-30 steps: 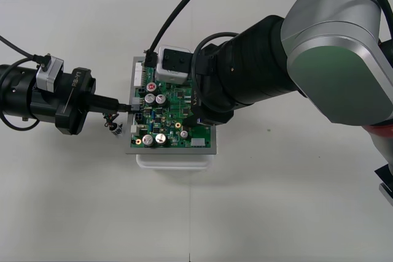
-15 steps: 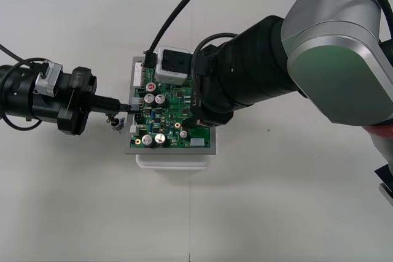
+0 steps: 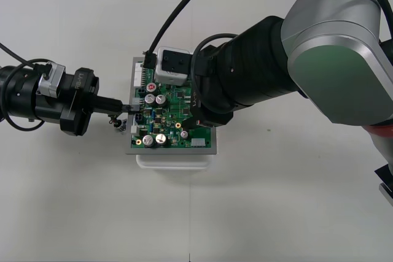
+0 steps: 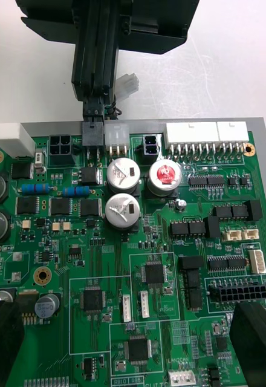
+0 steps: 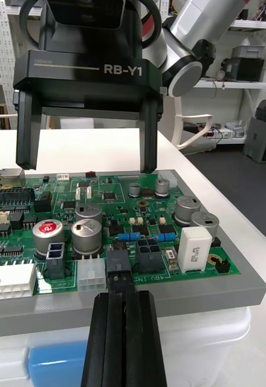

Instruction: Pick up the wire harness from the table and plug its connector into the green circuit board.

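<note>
The left tool [image 3: 128, 107] is pinched tight on the black plug [image 5: 118, 264] of the wire harness [image 3: 114, 121]. It holds the plug at the left edge of the green circuit board [image 3: 179, 101], between a white header and a black socket. I cannot tell how deep it sits. The harness wires dangle just left of the board. The right tool [image 4: 127, 308], fingers spread wide and empty, hovers over the board, which rests on a white base [image 3: 175, 161] on the desk [image 3: 276, 200].

circuit board [image 4: 169, 242]: you'll see glossy green lacquer
capacitors [image 4: 122, 210]: shiny metal tops
plug [image 5: 118, 263]: matt black plastic
base [image 5: 199, 338]: smooth white plastic
table [image 3: 276, 200]: plain matt
</note>
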